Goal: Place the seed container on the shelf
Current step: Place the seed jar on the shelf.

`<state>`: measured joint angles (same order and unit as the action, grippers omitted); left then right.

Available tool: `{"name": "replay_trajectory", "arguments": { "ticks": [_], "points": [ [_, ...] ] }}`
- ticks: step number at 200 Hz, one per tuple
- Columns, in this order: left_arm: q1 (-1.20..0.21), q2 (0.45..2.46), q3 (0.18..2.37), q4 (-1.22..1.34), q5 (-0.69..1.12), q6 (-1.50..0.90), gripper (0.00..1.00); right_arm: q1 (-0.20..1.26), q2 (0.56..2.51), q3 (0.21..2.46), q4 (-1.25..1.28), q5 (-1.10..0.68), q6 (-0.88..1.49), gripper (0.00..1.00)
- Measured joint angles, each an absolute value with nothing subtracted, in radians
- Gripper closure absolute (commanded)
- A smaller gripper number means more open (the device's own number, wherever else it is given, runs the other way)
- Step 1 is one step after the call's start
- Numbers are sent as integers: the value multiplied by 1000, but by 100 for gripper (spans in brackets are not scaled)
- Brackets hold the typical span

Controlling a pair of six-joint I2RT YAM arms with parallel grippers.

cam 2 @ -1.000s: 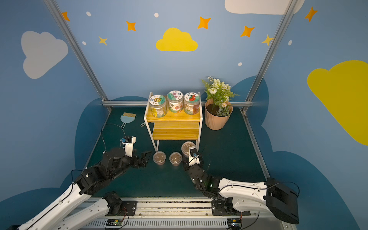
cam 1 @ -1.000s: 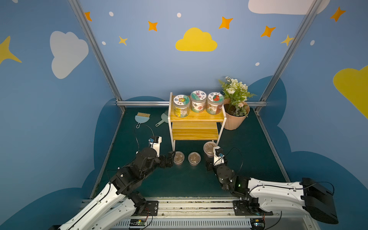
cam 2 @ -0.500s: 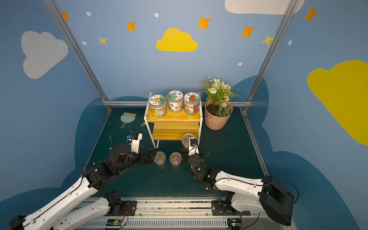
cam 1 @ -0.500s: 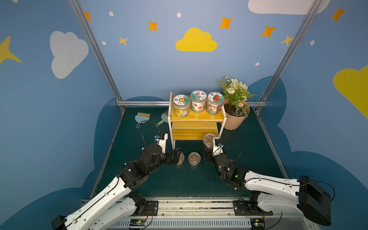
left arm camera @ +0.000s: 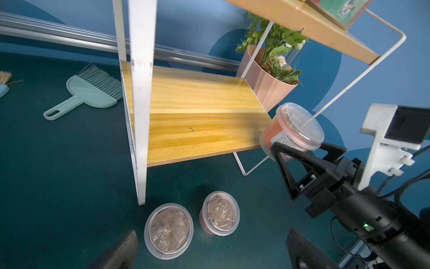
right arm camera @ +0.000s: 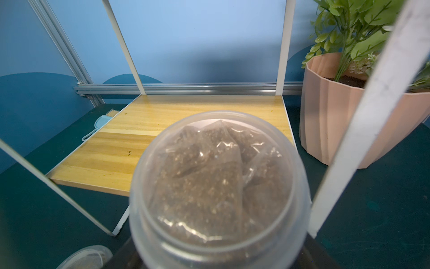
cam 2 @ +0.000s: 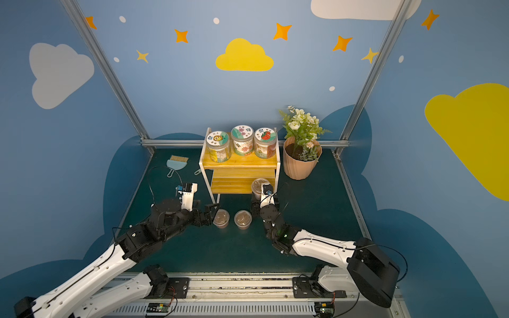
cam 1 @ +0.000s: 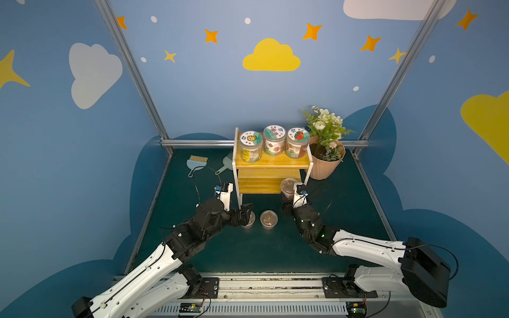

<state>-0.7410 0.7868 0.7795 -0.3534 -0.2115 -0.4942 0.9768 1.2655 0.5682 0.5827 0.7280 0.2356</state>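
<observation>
Done: right claw (left arm camera: 305, 149) grasps the seed container (cam 1: 287, 186), clear of the worktop (cam 1: 344, 220).
Container: at the front right corner of the shelf (cam 1: 271, 165), beside its lower board (left arm camera: 197, 116), not on it.
Left claw (cam 1: 247, 213): released, empty.
Left: set down, let go.

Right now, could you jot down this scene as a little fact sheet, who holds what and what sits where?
Right gripper: shut on a seed container, at the front of the shelf's lower board, not yet on it
Table: two more seed tubs in front of the shelf
Left gripper: open, close to the nearer tub
Top board: three labelled jars
Lower board: bare
</observation>
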Motion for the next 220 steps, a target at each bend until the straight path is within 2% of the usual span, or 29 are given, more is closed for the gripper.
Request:
{"name": "replay_trajectory", "arguments": {
  "ticks": [163,190,220],
  "points": [
    [-744,770,742,-359,-206,-502,0,845,1482,706,671,665,266,61],
    [-744,764,742,-362,-206,-502,0,839,1503,721,677,653,266,54],
    [-745,764,742,-366,-205,-502,0,834,1513,738,677,645,274,31]
  ]
}}
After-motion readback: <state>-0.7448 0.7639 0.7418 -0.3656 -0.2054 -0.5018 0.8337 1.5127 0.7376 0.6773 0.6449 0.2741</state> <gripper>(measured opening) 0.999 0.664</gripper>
